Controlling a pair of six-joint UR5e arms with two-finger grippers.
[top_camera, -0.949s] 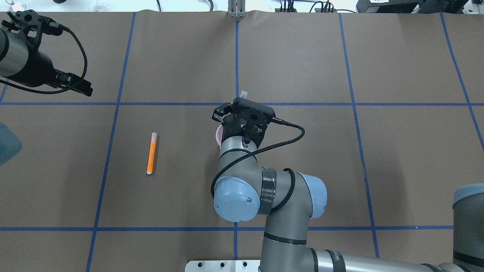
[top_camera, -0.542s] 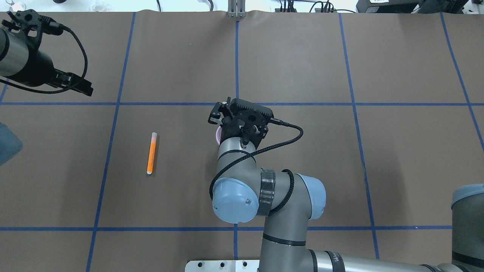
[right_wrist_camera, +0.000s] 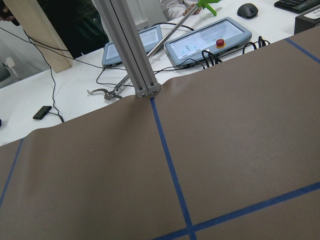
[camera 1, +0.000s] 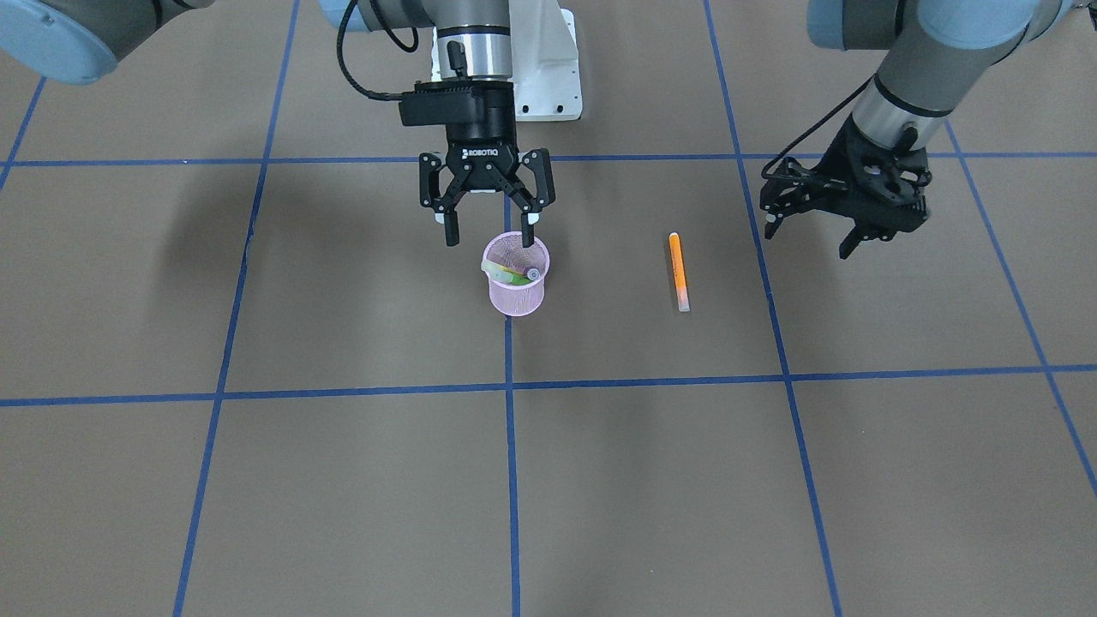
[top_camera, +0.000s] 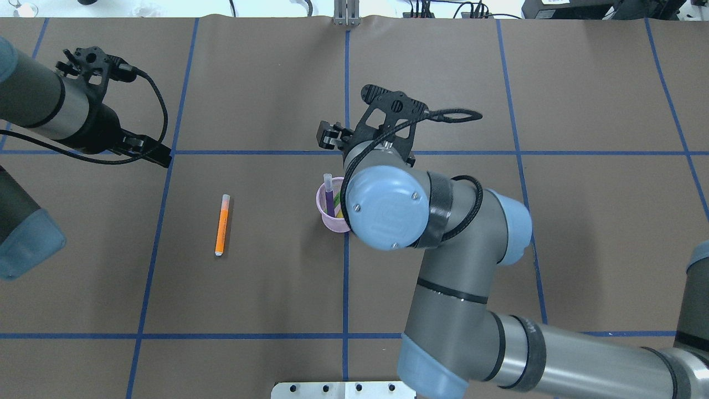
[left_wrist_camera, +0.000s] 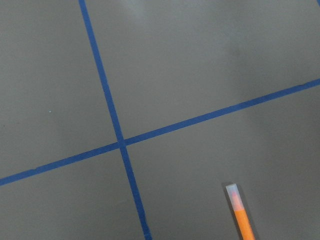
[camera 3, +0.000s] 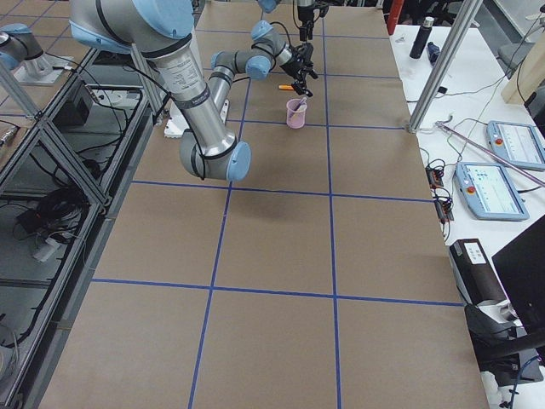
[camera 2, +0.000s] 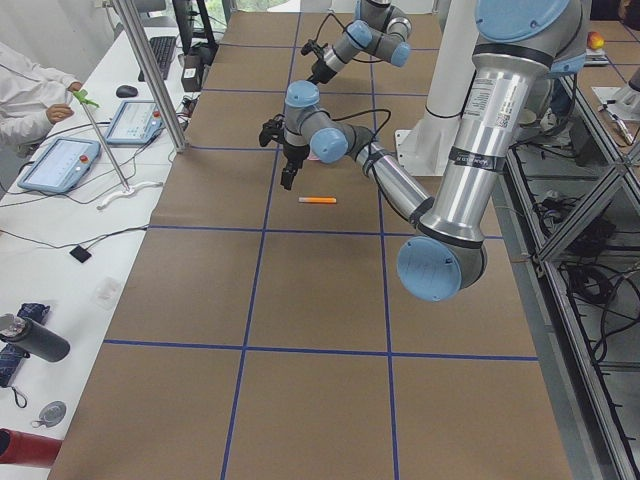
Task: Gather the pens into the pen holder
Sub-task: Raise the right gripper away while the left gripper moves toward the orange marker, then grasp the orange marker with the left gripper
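Brown table point(top_camera: 554, 83): left gripper point(camera 1: 807, 240) hovers open and empty, with the orange pen point(top_camera: 222, 224) lying flat to the near-right of it, long axis near-to-far, so I'd say left's closer. Pen holder point(top_camera: 327, 220) has the other pens point(top_camera: 330, 200); right gripper point(camera 1: 487, 236) hangs wide open and empty above it.

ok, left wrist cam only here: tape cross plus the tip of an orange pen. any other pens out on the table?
Observer: No. The orange pen is the only one lying loose. A purple pen and a green pen show inside the cup.
Operator: right arm clear of the cup?
Observer: Not quite. The right claw hangs over the cup, open and empty.
Operator: and my claw, open?
Observer: Yes, the left claw is open. It sits off to one side of the orange pen and is not touching it.
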